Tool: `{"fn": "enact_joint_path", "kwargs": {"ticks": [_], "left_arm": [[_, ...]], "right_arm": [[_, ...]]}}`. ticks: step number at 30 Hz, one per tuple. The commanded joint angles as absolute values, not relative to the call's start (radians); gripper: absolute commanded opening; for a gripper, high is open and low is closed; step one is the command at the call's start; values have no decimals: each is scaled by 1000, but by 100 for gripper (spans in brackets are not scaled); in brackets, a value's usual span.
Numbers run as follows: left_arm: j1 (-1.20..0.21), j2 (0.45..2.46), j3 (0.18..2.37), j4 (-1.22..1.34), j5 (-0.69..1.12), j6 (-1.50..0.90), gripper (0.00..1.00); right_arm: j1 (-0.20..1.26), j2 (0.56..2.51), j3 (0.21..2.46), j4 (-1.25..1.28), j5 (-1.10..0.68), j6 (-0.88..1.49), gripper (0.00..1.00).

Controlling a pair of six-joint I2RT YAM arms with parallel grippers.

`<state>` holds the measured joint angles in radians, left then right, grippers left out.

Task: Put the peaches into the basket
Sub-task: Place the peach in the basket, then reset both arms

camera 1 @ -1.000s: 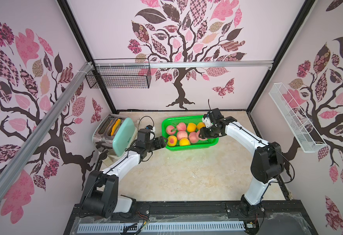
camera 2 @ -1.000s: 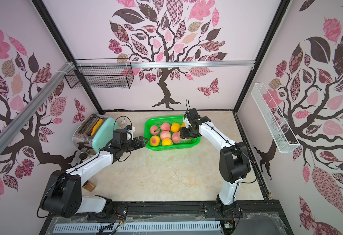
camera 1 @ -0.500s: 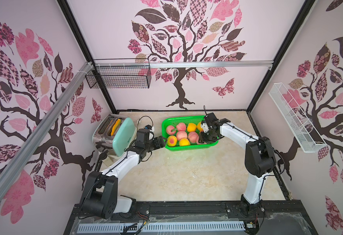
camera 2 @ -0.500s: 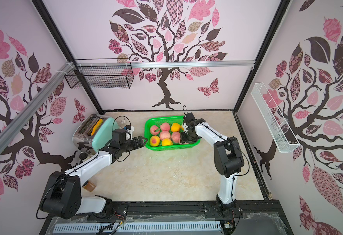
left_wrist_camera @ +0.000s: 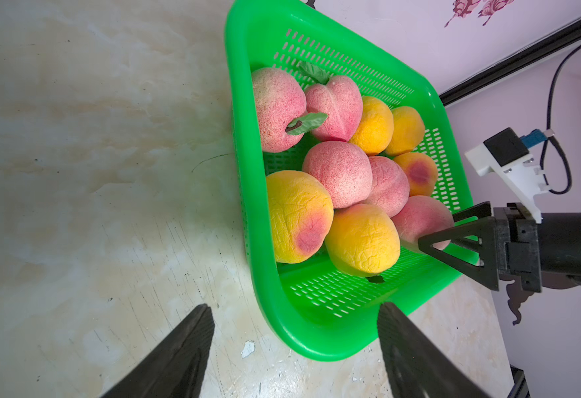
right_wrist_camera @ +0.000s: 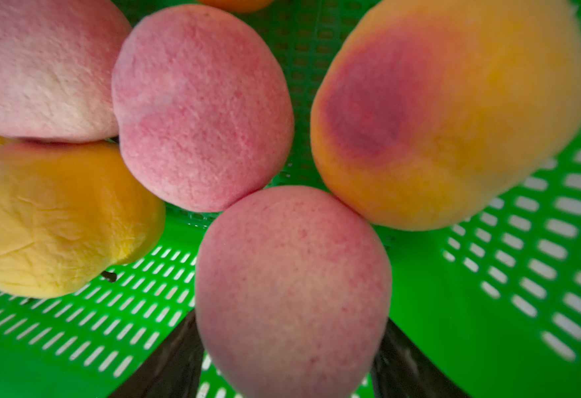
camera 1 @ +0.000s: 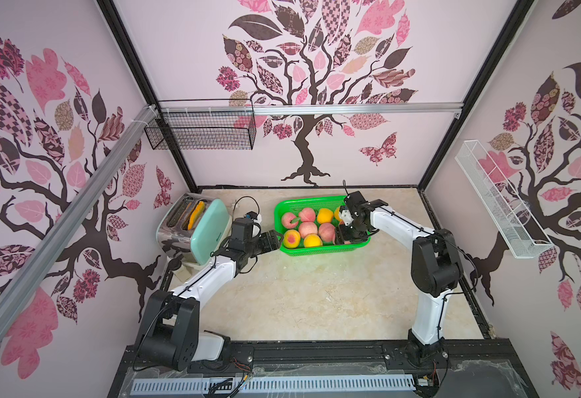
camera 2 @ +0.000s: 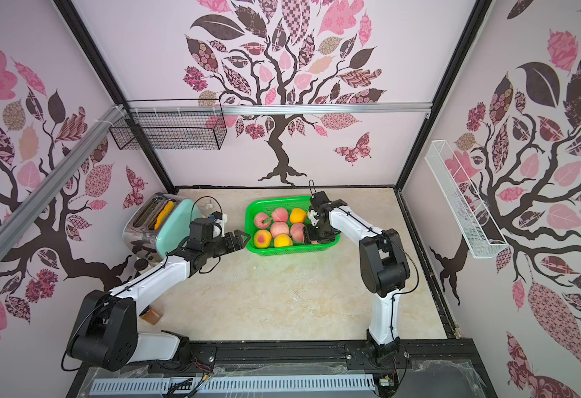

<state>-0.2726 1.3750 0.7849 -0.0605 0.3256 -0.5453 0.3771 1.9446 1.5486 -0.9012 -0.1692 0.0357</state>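
Scanning from the left wall: a toaster (camera 1: 196,227) stands clear of the work. Next, the left gripper (camera 1: 276,240) hangs just outside the left end of the basket (camera 1: 311,250), jaws apart and empty. The basket sits on the surface (camera 1: 316,303) between the two arms, with the peaches (camera 1: 308,229) packed touching one another inside. No peach shows on the bare surface.

At the basket's right end the right gripper (left_wrist_camera: 437,229) reaches down inside. A pink peach (right_wrist_camera: 292,293) lies directly between its fingers (left_wrist_camera: 430,241), low near the basket floor and against its neighbours. The jaws flank that fruit closely, but whether they press on it cannot be told.

Judgement: the placing is nearly finished. The right arm is the one engaged, and the coming move turns on those fingers clearing the peach without dragging it or the basket wall.
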Motion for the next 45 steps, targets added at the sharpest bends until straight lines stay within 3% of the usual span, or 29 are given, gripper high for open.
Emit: {"fn": "enact_joint_path", "kwargs": {"ticks": [1,11,19,24,27,36,39,43,45], "left_arm": [[-265,1371,777,-50,327,-530,79],[-258,1325,766,-62,258,-544,79],[-190,1184,721,-65,58,-567,81],[-163,1158,768,-92,-39,-545,87],[-159,1141,800,-142,-153,-520,98],[-43,1098,664,-18,-444,-477,98],[-36,1111,577,136,-518,-383,98],[-35,1187,506,328,-542,-254,98],[-34,1242,488,387,-554,-200,98]], "right_arm": [[378,1895,1561,-912,-189,32,77],[378,1678,1463,-781,-114,53,81],[373,1417,1273,-573,109,75,87],[369,1239,1107,-428,333,92,99],[367,1172,1022,-326,505,94,99],[313,1150,782,68,808,122,100],[239,1207,734,143,830,161,99],[107,1253,701,83,643,278,100],[94,1256,633,171,655,261,100]]}}
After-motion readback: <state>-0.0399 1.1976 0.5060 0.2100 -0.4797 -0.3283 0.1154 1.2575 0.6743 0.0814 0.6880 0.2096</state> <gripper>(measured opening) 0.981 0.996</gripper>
